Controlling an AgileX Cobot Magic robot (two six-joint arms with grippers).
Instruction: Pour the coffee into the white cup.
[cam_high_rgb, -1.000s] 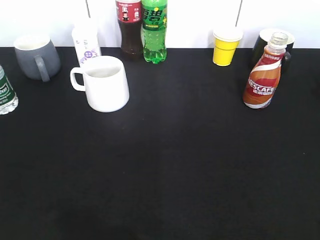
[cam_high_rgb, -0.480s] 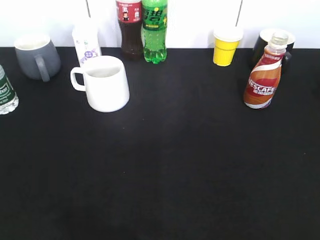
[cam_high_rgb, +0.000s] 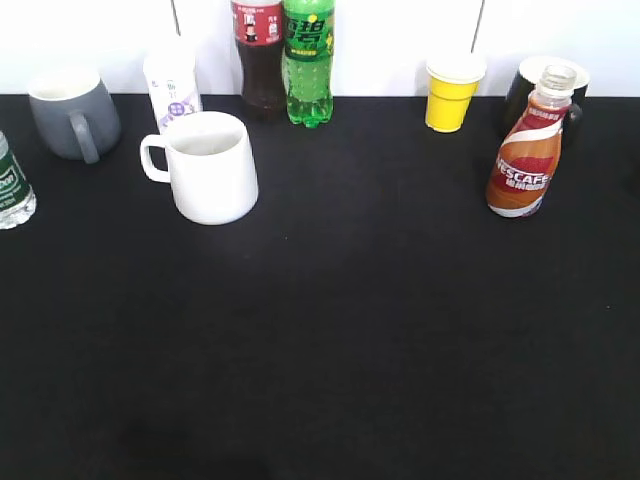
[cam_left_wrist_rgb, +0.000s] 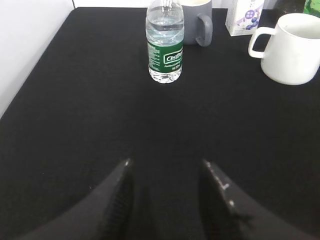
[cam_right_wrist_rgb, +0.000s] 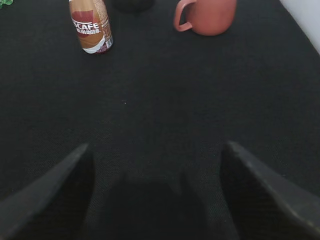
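Observation:
The coffee bottle (cam_high_rgb: 526, 155) with the brown, red and white NESCAFE wrap stands upright at the right of the black table, its neck uncapped. It also shows in the right wrist view (cam_right_wrist_rgb: 90, 26), far ahead and left of my right gripper (cam_right_wrist_rgb: 156, 150), which is open and empty. The white cup (cam_high_rgb: 209, 167) stands at the back left, handle to the left. It shows in the left wrist view (cam_left_wrist_rgb: 293, 48), far ahead and right of my left gripper (cam_left_wrist_rgb: 166, 165), which is open and empty. Neither gripper shows in the exterior view.
Along the back stand a grey mug (cam_high_rgb: 72, 113), a white carton (cam_high_rgb: 172, 87), a cola bottle (cam_high_rgb: 258, 52), a green soda bottle (cam_high_rgb: 308, 60), a yellow cup (cam_high_rgb: 453, 92) and a black mug (cam_high_rgb: 530, 85). A water bottle (cam_left_wrist_rgb: 165, 42) stands at the left. A reddish mug (cam_right_wrist_rgb: 207, 16) stands at the right.

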